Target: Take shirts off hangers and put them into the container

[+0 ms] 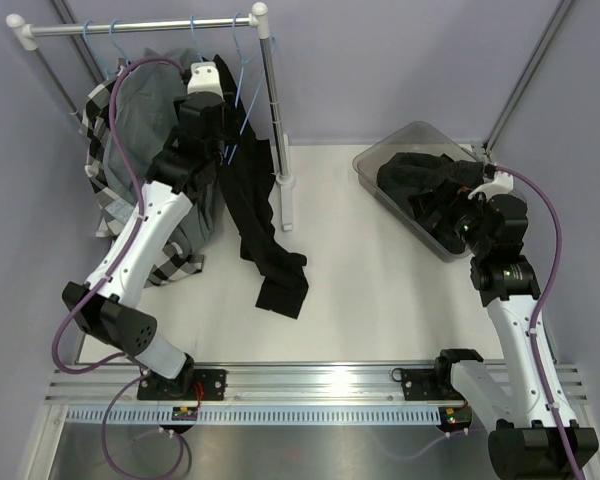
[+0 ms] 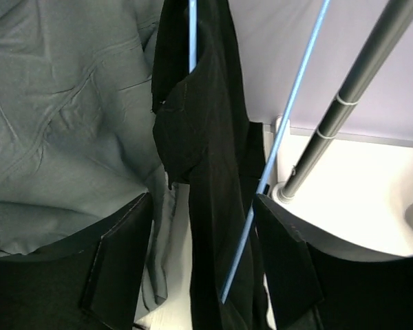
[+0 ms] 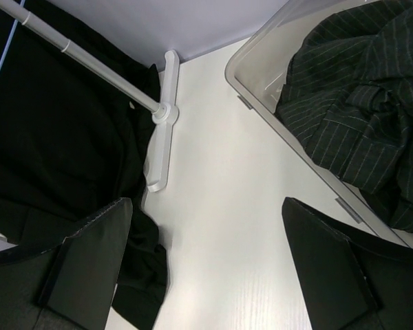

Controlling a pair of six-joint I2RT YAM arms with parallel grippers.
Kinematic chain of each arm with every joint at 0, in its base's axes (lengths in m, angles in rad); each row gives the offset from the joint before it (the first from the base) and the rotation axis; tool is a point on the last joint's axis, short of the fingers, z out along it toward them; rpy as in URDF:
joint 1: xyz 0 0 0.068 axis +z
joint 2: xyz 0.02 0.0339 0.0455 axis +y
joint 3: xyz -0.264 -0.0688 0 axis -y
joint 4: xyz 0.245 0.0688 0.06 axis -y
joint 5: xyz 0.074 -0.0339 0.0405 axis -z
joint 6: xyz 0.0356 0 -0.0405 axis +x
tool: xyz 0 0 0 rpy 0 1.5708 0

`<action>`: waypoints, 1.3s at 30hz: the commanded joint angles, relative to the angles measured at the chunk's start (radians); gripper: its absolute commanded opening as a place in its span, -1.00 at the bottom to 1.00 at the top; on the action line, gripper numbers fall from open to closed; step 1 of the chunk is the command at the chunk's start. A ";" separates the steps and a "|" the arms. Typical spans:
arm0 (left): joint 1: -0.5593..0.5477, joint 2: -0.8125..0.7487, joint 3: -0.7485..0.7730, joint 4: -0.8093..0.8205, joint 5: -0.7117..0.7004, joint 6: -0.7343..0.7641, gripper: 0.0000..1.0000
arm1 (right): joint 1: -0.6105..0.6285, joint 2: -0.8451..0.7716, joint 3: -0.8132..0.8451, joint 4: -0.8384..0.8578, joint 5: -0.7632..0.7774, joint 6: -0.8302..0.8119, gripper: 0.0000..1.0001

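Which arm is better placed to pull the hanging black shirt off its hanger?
Left. The left gripper is at the rack, with its fingers on both sides of the black shirt and its hanger. The right gripper hangs open near the container, away from the rack.

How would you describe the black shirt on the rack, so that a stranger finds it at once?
Find the rack at the table's far left corner. Of the clothes on it, the black shirt hangs nearest the right post, its lower end lying on the table. Beside it are a grey shirt and a checked shirt; it alone is plain black.
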 commanded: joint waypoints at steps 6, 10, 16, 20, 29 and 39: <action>0.015 0.037 0.074 0.015 -0.077 0.010 -0.36 | 0.030 -0.012 -0.011 0.049 -0.027 0.005 0.99; 0.021 0.056 0.082 0.006 -0.063 0.014 -0.47 | 0.030 -0.005 -0.009 0.048 -0.029 0.005 0.99; 0.036 0.065 0.082 -0.006 -0.046 0.000 -0.58 | 0.032 -0.008 -0.012 0.049 -0.026 0.005 0.99; 0.042 0.063 0.082 -0.008 -0.046 0.004 -0.67 | 0.032 -0.006 -0.015 0.052 -0.027 0.005 0.99; 0.048 0.026 0.107 -0.008 -0.025 0.070 -1.00 | 0.039 -0.003 -0.031 0.062 -0.026 0.003 0.99; 0.048 -0.084 0.114 -0.006 -0.011 0.115 -1.00 | 0.047 -0.001 -0.043 0.063 -0.023 -0.004 0.99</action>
